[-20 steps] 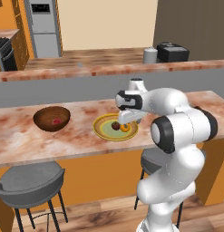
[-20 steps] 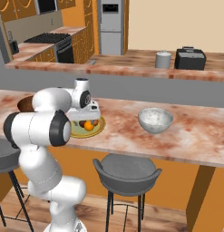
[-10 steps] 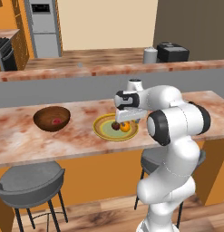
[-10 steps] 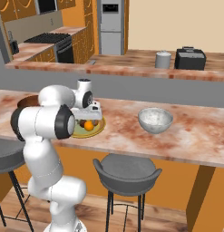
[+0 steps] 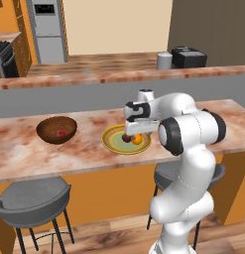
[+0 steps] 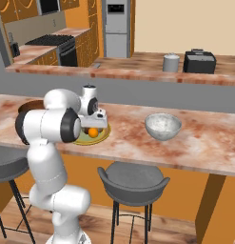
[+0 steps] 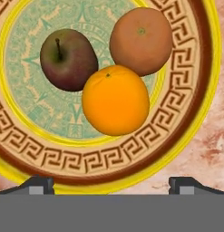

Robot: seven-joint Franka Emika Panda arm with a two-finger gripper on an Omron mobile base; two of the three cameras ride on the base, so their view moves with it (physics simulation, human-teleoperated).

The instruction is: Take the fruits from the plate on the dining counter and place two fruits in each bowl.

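The yellow-rimmed plate (image 5: pixel 114 144) (image 6: pixel 102 137) (image 7: pixel 36 108) lies on the dining counter (image 5: pixel 79 156) (image 6: pixel 209 143). Three fruits sit on it, touching: a dark brown apple (image 7: pixel 68 59) (image 5: pixel 126 138), an orange (image 7: pixel 115 99) (image 5: pixel 138 140) (image 6: pixel 93 132) and a duller yellow-orange one (image 7: pixel 140 40). My gripper (image 5: pixel 136 132) (image 6: pixel 96 125) (image 7: pixel 112 183) hangs open just above the plate, fingertips wide apart with nothing between them. A pinkish-red fruit (image 5: pixel 61 132) rests in the brown wooden bowl (image 5: pixel 56 130), left of the plate. Right of the plate stands the grey stone bowl (image 6: pixel 162 126).
Two grey stools (image 5: pixel 32 198) (image 6: pixel 133 177) stand under the counter's front edge. Behind it, a higher counter carries a black toaster (image 5: pixel 189 56) (image 6: pixel 200 61) and a grey canister (image 5: pixel 164 60) (image 6: pixel 171 62). A fridge (image 5: pixel 47 27) and a stove (image 6: pixel 62 47) are at the back.
The hand has shifted slightly left and come down closer over the plate. The fruits and bowls have not moved.
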